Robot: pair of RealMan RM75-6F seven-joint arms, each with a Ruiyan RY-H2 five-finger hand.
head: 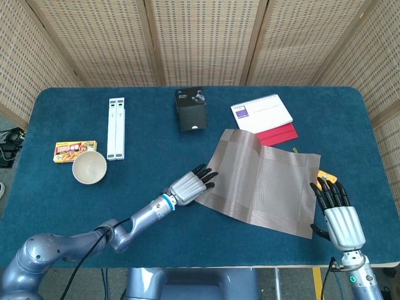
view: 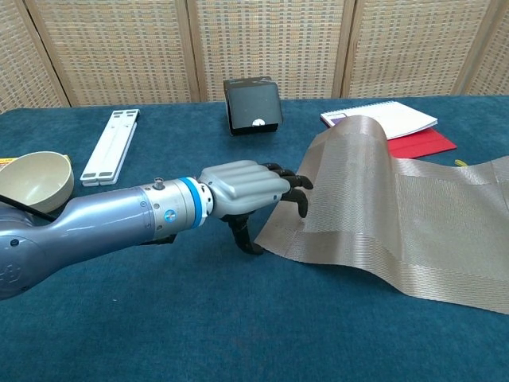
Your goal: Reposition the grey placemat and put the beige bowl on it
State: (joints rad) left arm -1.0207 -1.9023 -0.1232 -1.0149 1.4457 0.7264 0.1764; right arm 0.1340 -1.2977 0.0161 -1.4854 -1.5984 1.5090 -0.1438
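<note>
The grey placemat [head: 265, 181] lies right of centre on the blue table [head: 156, 150], its far-left part arched up in a ridge [view: 350, 143]. My left hand [head: 190, 184] holds the mat's left edge, fingers on top and thumb underneath [view: 245, 237]. The beige bowl [head: 89, 167] stands upright and empty at the table's left [view: 32, 181], well away from the mat. My right hand [head: 337, 215] hovers with fingers straight at the mat's near-right corner, holding nothing; the chest view does not show it.
A white folding stand [head: 116, 128] and a yellow packet [head: 75, 150] lie near the bowl. A black box [head: 191, 109] stands at the back centre. A white notebook [head: 261, 114] on a red folder [head: 278, 134] touches the mat's far edge. A small orange object [head: 326, 177] lies by my right hand.
</note>
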